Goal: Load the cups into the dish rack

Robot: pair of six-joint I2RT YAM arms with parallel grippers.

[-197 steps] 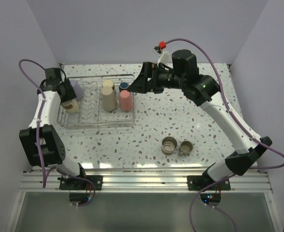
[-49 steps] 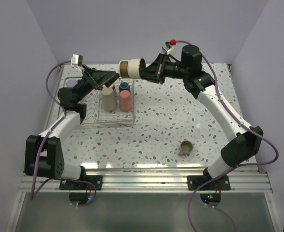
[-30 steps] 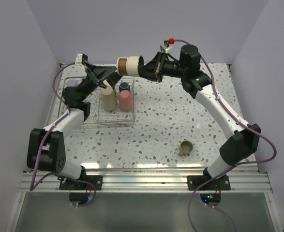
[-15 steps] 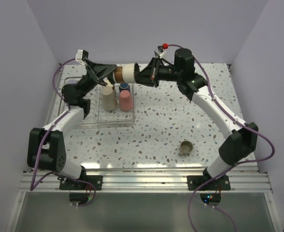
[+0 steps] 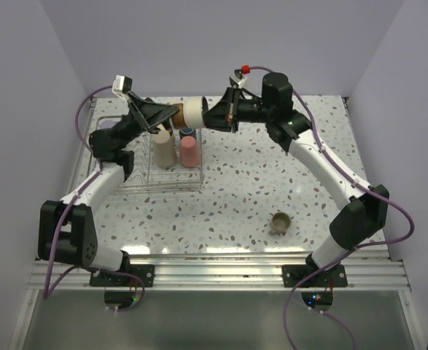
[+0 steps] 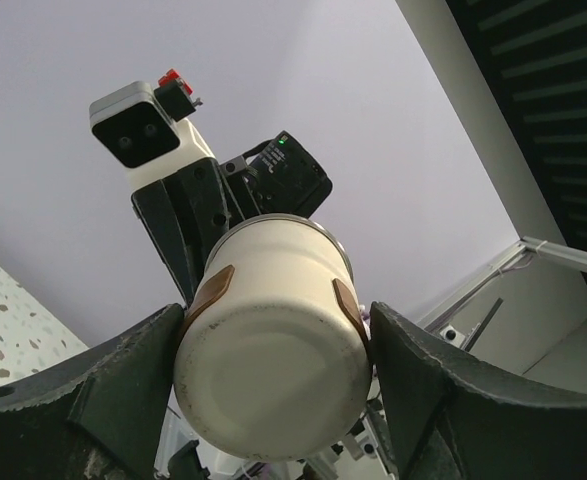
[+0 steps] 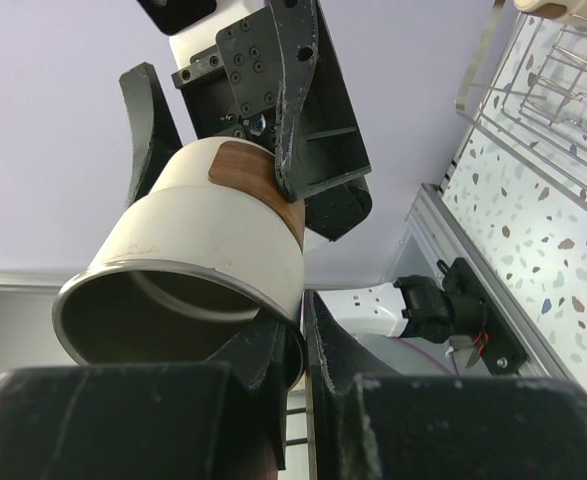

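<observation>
- We see several cups (image 5: 189,152) already in the rack (image 5: 141,181); one steel cup (image 5: 280,222) is left on the worktop (image 5: 257,175).
- The right end effector (image 5: 209,117) clamps a cream cup (image 5: 194,113); the left end effector (image 5: 171,117) straddles it, and we cannot tell whether it grips.

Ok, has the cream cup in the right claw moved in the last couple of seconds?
Yes. The cream cup has shifted slightly left in mid-air towards the left claw, whose fingers now flank its base.
</observation>
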